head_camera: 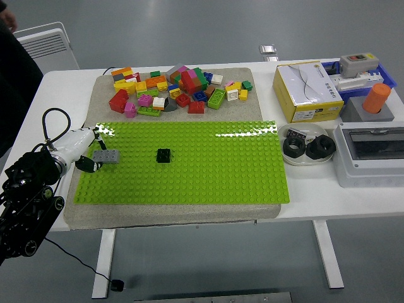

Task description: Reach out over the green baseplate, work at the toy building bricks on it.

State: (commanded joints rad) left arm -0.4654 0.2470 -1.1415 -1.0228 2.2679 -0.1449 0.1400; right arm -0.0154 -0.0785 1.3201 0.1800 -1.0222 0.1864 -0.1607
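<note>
The green baseplate (189, 164) is lying on a grey mat (101, 95) on the white worktop (303, 183). The left robot hand (85, 151) is being held over the left edge of the baseplate, with its white shell pointing to the right. Its dark fingers (85, 165) are being closed around the left end of a grey brick (106, 156), which is being held just over the studs near the left edge of the baseplate. A small black brick (164, 155) is standing on the baseplate to the right of the grey brick, apart from it.

A loose pile of coloured bricks (177, 88) is lying on the mat behind the far edge of the baseplate, not touching the hand.

At the right of the worktop, a yellow box (307, 91) with a white top is being kept beside a white dish (307, 159) with two black ring-shaped parts (307, 147) in it. A grey enclosure (369, 154) with a clear lid is standing at the right edge, and an orange cylinder (377, 98) on a grey block is standing behind it.

A dark sleeve of a person (12, 76) is being seen at the upper left edge, away from the bricks.
</note>
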